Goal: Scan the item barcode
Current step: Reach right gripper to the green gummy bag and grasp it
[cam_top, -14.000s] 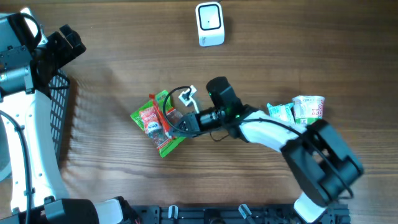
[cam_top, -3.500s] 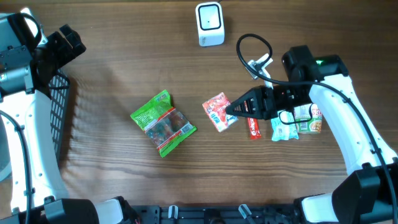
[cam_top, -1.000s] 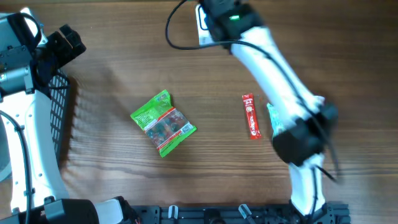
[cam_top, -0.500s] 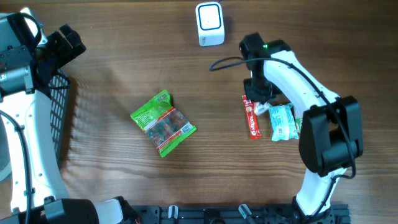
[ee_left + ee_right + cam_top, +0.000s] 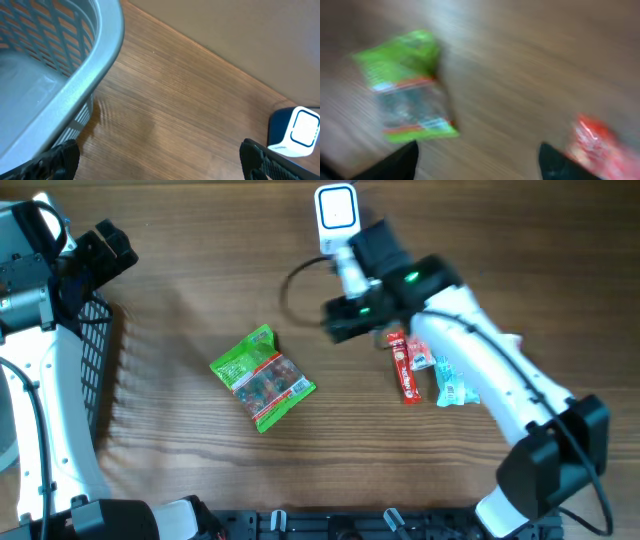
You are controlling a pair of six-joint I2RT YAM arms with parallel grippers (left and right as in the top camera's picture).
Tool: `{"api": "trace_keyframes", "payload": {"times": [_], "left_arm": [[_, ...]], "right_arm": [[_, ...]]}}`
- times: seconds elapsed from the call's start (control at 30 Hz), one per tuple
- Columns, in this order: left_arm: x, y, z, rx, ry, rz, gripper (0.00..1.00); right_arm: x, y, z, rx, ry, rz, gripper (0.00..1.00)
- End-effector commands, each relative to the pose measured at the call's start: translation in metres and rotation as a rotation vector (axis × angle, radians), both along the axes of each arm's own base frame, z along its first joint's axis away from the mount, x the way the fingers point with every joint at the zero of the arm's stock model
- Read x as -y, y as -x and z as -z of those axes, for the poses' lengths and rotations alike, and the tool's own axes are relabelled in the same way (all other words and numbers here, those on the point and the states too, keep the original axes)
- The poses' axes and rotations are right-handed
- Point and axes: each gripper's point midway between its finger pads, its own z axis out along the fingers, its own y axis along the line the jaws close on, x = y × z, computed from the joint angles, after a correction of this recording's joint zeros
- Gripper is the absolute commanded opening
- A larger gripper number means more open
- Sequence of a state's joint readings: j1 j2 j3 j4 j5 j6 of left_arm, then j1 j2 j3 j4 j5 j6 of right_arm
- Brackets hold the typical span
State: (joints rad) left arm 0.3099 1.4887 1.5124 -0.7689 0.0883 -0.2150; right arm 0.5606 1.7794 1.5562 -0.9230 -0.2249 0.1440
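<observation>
Your left gripper point(image 5: 110, 242) hangs beside the basket point(image 5: 97, 355), fingers wide and empty, likely parked out of the way. The green packet point(image 5: 262, 377) lies flat and untouched on the table. Just right of it, below the scanner point(image 5: 337, 216), your blurred right gripper point(image 5: 338, 320) has its fingers spread around nothing, probably ready to pick. The red bar point(image 5: 403, 366) lies beyond.

1. The right arm point(image 5: 480, 370) slants across the table's point(image 5: 170, 300) right half, from the near edge up to just below the scanner point(image 5: 337, 218), and bars that side.
2. A red stick point(image 5: 405, 372) and a teal packet point(image 5: 452, 385) lie close together against that arm, with hardly a gap between them.
3. The green packet point(image 5: 262, 377) lies alone mid-table, with bare wood all round.
4. A wide bare strip runs between it and the basket point(image 5: 100, 350) at the left edge.
5. The wood from the basket to the scanner is open.
</observation>
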Motion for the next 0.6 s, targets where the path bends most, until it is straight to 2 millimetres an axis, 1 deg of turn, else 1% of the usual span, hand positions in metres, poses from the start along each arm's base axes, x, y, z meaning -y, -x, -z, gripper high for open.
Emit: {"api": "trace_keyframes", "payload": {"times": [0.0, 0.03, 0.1, 0.13, 0.17, 0.2, 0.23, 0.27, 0.33, 0.37, 0.4, 0.43, 0.47, 0.5, 0.57], "left_arm": [[0.001, -0.001, -0.007, 0.018, 0.002, 0.003, 1.00], [0.001, -0.001, -0.007, 0.018, 0.002, 0.003, 1.00], [0.001, -0.001, -0.007, 0.018, 0.002, 0.003, 1.00], [0.001, -0.001, -0.007, 0.018, 0.002, 0.003, 1.00], [0.001, -0.001, -0.007, 0.018, 0.002, 0.003, 1.00], [0.001, -0.001, -0.007, 0.018, 0.002, 0.003, 1.00], [0.001, -0.001, -0.007, 0.018, 0.002, 0.003, 1.00], [0.001, -0.001, -0.007, 0.017, 0.001, 0.003, 1.00], [0.001, -0.001, -0.007, 0.018, 0.002, 0.003, 1.00], [0.001, -0.001, -0.007, 0.018, 0.002, 0.003, 1.00], [0.001, -0.001, -0.007, 0.018, 0.002, 0.003, 1.00], [0.001, -0.001, -0.007, 0.018, 0.002, 0.003, 1.00], [0.001, -0.001, -0.007, 0.018, 0.002, 0.003, 1.00], [0.001, -0.001, -0.007, 0.018, 0.002, 0.003, 1.00], [0.001, -0.001, -0.007, 0.018, 0.002, 0.003, 1.00]], "right_arm": [[-0.074, 0.032, 0.013, 0.029, -0.116, -0.242, 0.81], [-0.085, 0.033, 0.015, 0.059, -0.114, -0.275, 0.78], [-0.115, 0.036, 0.030, 0.124, -0.098, -0.328, 0.57], [-0.135, 0.039, 0.040, 0.149, -0.110, -0.358, 0.51], [-0.154, 0.041, 0.053, 0.164, -0.130, -0.377, 0.38], [-0.165, 0.040, 0.062, 0.168, -0.144, -0.372, 0.34], [-0.178, 0.036, 0.081, 0.174, -0.154, -0.359, 0.27], [-0.184, 0.034, 0.094, 0.177, -0.158, -0.362, 0.20], [-0.190, 0.030, 0.115, 0.177, -0.158, -0.361, 0.14], [-0.189, 0.026, 0.127, 0.173, -0.143, -0.333, 0.13], [-0.179, 0.017, 0.138, 0.170, -0.090, -0.258, 0.13], [-0.169, 0.012, 0.143, 0.166, -0.051, -0.210, 0.11], [-0.149, 0.004, 0.144, 0.158, 0.016, -0.135, 0.11], [-0.129, 0.002, 0.144, 0.127, 0.072, -0.075, 0.11], [-0.089, 0.009, 0.145, 0.020, 0.166, 0.015, 0.11]]}}
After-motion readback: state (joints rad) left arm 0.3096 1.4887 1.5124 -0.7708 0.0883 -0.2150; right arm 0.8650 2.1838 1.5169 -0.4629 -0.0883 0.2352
